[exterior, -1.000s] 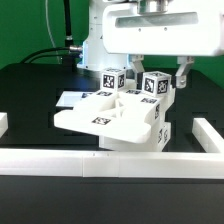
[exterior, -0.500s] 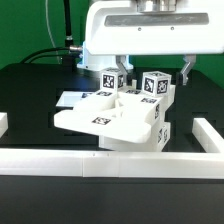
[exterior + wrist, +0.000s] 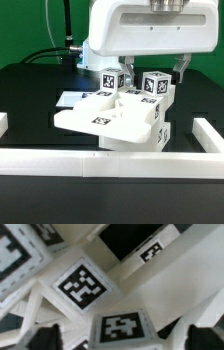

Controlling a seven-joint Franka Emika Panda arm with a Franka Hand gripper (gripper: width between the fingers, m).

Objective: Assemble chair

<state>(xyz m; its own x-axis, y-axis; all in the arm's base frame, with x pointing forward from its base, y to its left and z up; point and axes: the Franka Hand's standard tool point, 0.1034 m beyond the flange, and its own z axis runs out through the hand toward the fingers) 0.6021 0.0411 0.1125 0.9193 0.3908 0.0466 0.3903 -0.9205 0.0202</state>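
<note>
White chair (image 3: 118,118) on black table (image 3: 30,85), hand (image 3: 150,72) spread wide above, gripping nothing.

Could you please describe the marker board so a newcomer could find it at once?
Start at the white chair assembly mid-table on the black surface. Behind it, toward the exterior view's left, lies the marker board. Unlike the chair's blocky parts, it is a thin sheet lying flat on the table.

From the exterior view I cannot see the arm's (image 3: 150,30) upper part; the frame's top edge cuts it off. The gripper (image 3: 151,68) fingers drop behind the chair's (image 3: 120,115) tagged cubes, tips hidden. The marker board (image 3: 68,98) is partly covered by the chair. In the wrist view the chair fills the frame, blurred, cropped on all sides; both fingertips (image 3: 40,336) are cut off at the edge.
</note>
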